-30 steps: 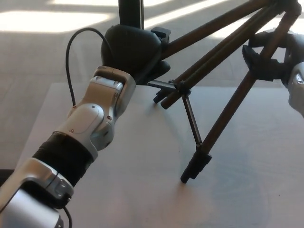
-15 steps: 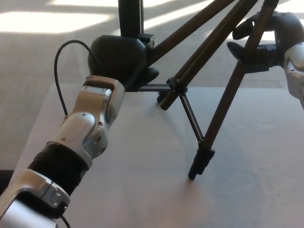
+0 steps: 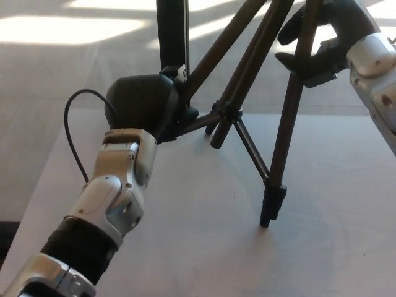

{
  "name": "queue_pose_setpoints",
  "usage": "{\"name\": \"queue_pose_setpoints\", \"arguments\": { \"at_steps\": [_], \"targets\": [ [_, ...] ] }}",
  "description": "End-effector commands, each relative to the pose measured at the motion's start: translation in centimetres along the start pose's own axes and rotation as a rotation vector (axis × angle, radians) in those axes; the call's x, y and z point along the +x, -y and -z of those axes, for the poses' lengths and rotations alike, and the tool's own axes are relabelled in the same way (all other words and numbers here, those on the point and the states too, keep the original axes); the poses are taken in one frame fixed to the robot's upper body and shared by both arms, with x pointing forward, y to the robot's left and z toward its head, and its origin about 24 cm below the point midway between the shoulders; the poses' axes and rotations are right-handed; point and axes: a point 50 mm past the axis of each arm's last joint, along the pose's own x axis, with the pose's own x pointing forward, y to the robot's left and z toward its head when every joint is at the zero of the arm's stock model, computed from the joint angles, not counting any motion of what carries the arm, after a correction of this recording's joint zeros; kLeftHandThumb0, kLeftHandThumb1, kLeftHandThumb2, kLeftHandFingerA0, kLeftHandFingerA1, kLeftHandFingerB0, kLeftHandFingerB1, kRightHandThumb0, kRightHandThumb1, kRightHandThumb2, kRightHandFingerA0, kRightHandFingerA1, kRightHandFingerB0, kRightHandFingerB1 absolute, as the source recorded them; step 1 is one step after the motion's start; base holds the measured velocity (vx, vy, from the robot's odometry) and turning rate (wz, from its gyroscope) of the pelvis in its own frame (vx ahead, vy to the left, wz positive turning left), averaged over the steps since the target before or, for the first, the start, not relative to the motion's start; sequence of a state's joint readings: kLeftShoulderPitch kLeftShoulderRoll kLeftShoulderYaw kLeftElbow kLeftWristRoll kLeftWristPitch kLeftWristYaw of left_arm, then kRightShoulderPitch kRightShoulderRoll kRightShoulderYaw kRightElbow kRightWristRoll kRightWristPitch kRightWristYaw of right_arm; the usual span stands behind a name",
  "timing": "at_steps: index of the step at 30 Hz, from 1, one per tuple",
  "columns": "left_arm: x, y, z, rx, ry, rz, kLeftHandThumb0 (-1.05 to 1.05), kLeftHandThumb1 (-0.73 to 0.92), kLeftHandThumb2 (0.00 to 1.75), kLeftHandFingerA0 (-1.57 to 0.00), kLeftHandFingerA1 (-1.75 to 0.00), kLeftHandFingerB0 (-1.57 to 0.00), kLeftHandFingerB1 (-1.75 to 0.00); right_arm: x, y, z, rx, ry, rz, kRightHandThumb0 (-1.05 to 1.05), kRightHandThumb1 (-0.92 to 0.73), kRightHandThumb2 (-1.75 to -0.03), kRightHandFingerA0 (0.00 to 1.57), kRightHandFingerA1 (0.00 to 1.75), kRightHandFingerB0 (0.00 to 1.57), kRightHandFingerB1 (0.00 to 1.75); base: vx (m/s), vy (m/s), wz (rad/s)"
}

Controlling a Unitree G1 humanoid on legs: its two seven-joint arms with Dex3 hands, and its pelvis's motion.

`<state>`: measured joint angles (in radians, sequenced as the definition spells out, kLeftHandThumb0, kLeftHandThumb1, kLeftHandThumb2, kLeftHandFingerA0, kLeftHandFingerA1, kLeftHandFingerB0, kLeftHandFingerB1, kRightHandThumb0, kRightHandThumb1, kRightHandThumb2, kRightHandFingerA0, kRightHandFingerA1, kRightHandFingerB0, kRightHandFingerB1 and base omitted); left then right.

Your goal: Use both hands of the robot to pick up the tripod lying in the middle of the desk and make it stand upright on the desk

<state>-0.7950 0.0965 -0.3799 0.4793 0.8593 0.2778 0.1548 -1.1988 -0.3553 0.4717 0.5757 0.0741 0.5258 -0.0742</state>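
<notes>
The dark brown tripod (image 3: 281, 142) is raised over the white desk (image 3: 204, 247), its legs spread and its top out of the picture. One leg's black foot (image 3: 272, 207) rests on the desk near the middle. My left hand (image 3: 145, 105) is shut on the left leg's lower end at the desk's far edge. My right hand (image 3: 318, 40), at the upper right, is shut on the upper part of the leg that touches the desk. A third leg (image 3: 238, 93) hangs with its tip just above the desk.
A black vertical post (image 3: 172, 34) stands behind the desk at the top. A black cable (image 3: 71, 133) loops from my left wrist. Grey floor with bright sunlit patches lies beyond the desk's far edge.
Both hands have swung the tripod more upright. The leg on the desk has steepened, its foot sliding slightly right. My left hand moved left and down; my right hand moved left and up.
</notes>
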Motion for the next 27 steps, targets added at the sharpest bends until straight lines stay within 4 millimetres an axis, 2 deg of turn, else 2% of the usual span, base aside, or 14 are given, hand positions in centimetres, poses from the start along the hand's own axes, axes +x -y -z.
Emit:
{"name": "queue_pose_setpoints", "arguments": {
  "at_steps": [1, 11, 12, 13, 14, 15, 17, 18, 20, 21, 22, 23, 24, 27],
  "targets": [
    [-3.2, 4.4, -2.2, -0.179, -0.021, 0.160, -0.16, 0.57, 0.91, -0.85, -1.75, -0.64, -1.65, -1.6, 0.5, -8.9, -0.387, 0.402, 0.110, -0.26, -0.38, -1.37, 0.99, 1.75, 0.87, 1.44, 0.00, 0.000, 0.00],
    [-4.4, 5.3, -1.9, -0.250, -0.091, 0.186, -0.25, 0.68, 0.77, -0.83, -1.75, -0.63, -1.51, -2.0, -0.9, -9.9, -0.449, 0.430, 0.067, -0.28, -0.42, -1.25, 0.95, 1.75, 0.77, 1.64, 0.00, 0.000, 0.00],
    [-4.4, 5.3, -1.9, -0.236, -0.092, 0.188, -0.24, 0.68, 0.69, -0.81, -1.75, -0.65, -1.46, -2.0, -0.9, -10.0, -0.451, 0.427, 0.060, -0.37, -0.50, -1.15, 1.20, 1.34, 0.87, 1.10, 0.00, 0.000, 0.00],
    [-4.6, 5.5, -1.7, -0.220, -0.095, 0.198, -0.22, 0.64, 0.70, -0.81, -1.75, -0.64, -1.47, -2.2, -1.1, -10.0, -0.459, 0.427, 0.052, -0.31, -0.48, -1.15, 0.96, 1.70, 0.84, 0.90, 0.00, 0.000, 0.00],
    [-4.6, 5.5, -1.8, -0.220, -0.095, 0.198, -0.22, 0.64, 0.70, -0.81, -1.75, -0.64, -1.47, -2.2, -1.0, -10.0, -0.461, 0.426, 0.053, -0.31, -0.48, -1.15, 0.96, 1.70, 0.84, 0.90, 0.00, 0.000, 0.00],
    [-4.8, 5.6, -1.6, -0.203, -0.091, 0.199, -0.28, 0.63, 0.64, -0.85, -1.63, -0.66, -0.94, -2.2, -1.3, -9.9, -0.458, 0.428, 0.056, -0.26, -0.47, -1.19, 0.95, 1.74, 0.79, 1.41, 0.00, 0.000, 0.00],
    [-5.0, 5.7, -1.6, -0.200, -0.088, 0.198, -0.25, 0.65, 0.64, -0.94, -1.75, -0.62, -1.24, -2.3, -1.4, -9.7, -0.451, 0.423, 0.053, -0.24, -0.46, -1.23, 0.96, 1.73, 0.84, 1.36, 0.00, 0.000, 0.00],
    [-5.1, 5.7, -1.5, -0.198, -0.090, 0.207, -0.25, 0.70, 0.70, -0.82, -1.61, -0.65, -1.11, -2.3, -1.5, -9.6, -0.442, 0.415, 0.051, -0.24, -0.45, -1.24, 0.94, 1.74, 0.81, 1.51, 0.00, 0.000, 0.00],
    [-4.9, 5.7, -1.4, -0.188, -0.089, 0.213, -0.22, 0.68, 0.79, -0.80, -1.70, -0.65, -1.44, -2.2, -1.5, -9.2, -0.424, 0.377, 0.037, -0.30, -0.38, -1.25, 1.12, 1.61, 0.91, 1.28, 0.00, 0.000, 0.00],
    [-5.0, 5.8, -1.3, -0.187, -0.090, 0.217, -0.22, 0.68, 0.80, -0.78, -1.75, -0.62, -1.54, -2.2, -1.6, -8.9, -0.429, 0.378, 0.042, -0.23, -0.37, -1.35, 0.94, 1.75, 0.81, 1.49, 0.00, 0.000, 0.00],
    [-4.9, 5.7, -1.2, -0.178, -0.102, 0.231, -0.23, 0.71, 0.75, -0.77, -1.75, -0.61, -1.55, -2.2, -1.6, -8.7, -0.432, 0.365, 0.041, -0.23, -0.36, -1.35, 0.93, 1.75, 0.82, 1.48, 0.00, 0.000, 0.00],
    [-5.0, 5.7, -1.2, -0.173, -0.097, 0.232, -0.21, 0.68, 0.80, -0.77, -1.75, -0.63, -1.55, -2.2, -1.8, -8.3, -0.420, 0.366, 0.052, -0.26, -0.41, -1.22, 1.23, 1.41, 0.96, 1.21, 0.00, 0.000, 0.00],
    [-5.0, 5.7, -1.2, -0.171, -0.097, 0.227, -0.21, 0.70, 0.68, -0.88, -1.72, -0.65, -1.32, -2.2, -1.9, -7.9, -0.396, 0.359, 0.045, -0.19, -0.34, -1.37, 0.94, 1.75, 0.84, 1.53, 0.00, 0.000, 0.00],
    [-5.3, 5.5, -0.9, -0.139, -0.060, 0.203, -0.33, 0.75, 0.64, -0.82, -1.72, -0.71, -1.45, -2.0, -2.2, -6.2, -0.359, 0.308, 0.036, -0.20, -0.34, -1.41, 0.93, 1.75, 0.87, 1.53, 0.00, 0.000, 0.00]
  ]
}}
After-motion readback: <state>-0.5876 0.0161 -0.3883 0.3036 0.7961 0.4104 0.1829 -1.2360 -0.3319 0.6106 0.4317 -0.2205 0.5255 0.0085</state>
